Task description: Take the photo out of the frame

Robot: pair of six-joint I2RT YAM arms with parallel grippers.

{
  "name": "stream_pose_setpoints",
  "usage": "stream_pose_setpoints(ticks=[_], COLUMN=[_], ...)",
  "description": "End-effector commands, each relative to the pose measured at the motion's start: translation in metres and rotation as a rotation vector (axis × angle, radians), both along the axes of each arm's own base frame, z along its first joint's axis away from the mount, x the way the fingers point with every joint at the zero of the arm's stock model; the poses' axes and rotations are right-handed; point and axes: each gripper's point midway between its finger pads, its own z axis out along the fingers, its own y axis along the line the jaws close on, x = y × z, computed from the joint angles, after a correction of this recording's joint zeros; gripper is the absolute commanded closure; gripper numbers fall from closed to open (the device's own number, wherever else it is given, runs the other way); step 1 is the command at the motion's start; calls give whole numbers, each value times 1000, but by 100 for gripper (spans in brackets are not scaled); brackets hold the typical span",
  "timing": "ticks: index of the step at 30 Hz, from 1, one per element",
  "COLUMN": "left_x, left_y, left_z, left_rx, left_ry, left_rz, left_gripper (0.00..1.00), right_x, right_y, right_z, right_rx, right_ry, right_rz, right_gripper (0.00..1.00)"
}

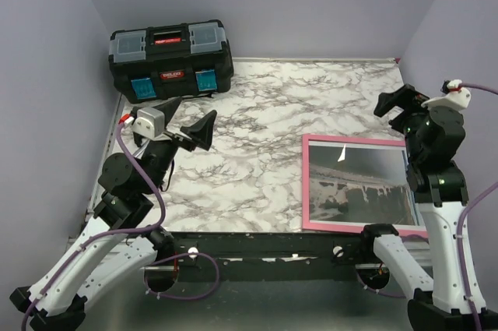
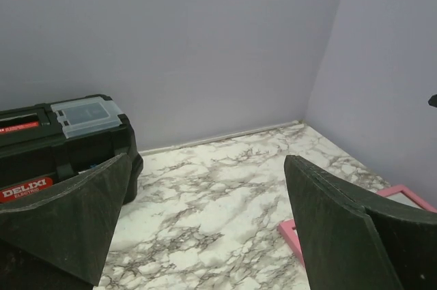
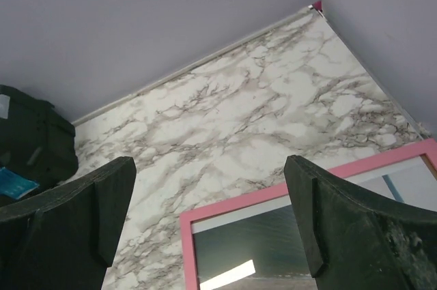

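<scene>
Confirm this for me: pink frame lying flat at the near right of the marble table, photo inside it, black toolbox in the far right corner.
One thing is wrong: the black toolbox stands in the far left corner, not the far right, as the top external view shows. The rest holds: the pink frame lies flat at the near right of the marble table, with the photo inside it.

Soft, even light throughout, sharp views, one white glare on the photo.

Open marble table between toolbox, far left, and frame, near right; walls seemingly close.
</scene>
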Motion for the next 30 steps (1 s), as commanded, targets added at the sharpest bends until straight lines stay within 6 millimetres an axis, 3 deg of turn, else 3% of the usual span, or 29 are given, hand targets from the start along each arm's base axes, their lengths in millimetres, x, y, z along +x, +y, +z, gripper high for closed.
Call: stream_pose_setpoints(ticks=[1,4,7,15,20,23,27,30], left_x=[5,6,7,8,8,12,17,18], left_y=[0,-3,-6,-9,-14,-18,-20,-21], left_z=[2,0,-2,-4,-6,-12,-18,-19], left_rx=[-1,-2,-2,0,-4,9,21,25], left_ry=[5,18,25,40,49,69,84,89], left_rz=[22,11,0,-11,-33,-36,-26,-30], left_gripper=[1,1,1,1,1,1,1,1], right_x=[13,21,33,49,46,41,37,37], right_y=[-10,-9,19,59,110,145,160,166], right_z=[-37,-59,-84,-166,-213,-229,-239,-249], right_rx=[25,67,87,226,142,57,-40,-74], right_ry=[177,239,278,577,783,840,854,902], right_rz=[-85,-102,58,209,312,358,359,362], right_gripper=[0,0,0,0,0,0,5,21])
